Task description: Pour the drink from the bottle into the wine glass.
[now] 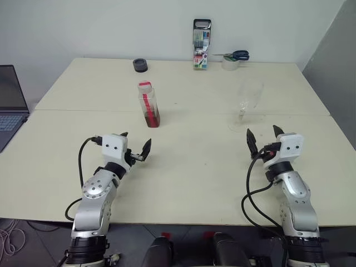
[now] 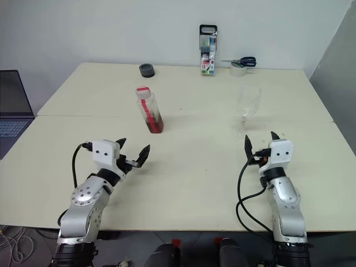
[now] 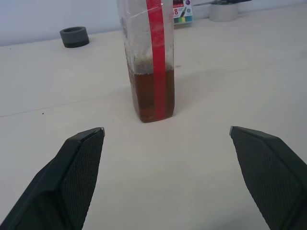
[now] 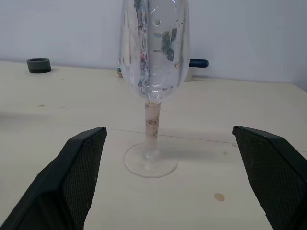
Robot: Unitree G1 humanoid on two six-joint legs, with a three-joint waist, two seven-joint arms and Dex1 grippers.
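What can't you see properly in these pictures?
- Bottle: its cap is cut off by the left wrist view's edge.
- Glass: its rim is cut off by the right wrist view's edge.
- Marker case: print too small to read in the eye views.
- Laptop: partly cut off at the edge.

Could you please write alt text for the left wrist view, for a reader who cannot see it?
A clear bottle with a red label strip stands upright on a pale table, its lower part holding the reddish-brown drink. The left end effector is open in front of it, not touching.
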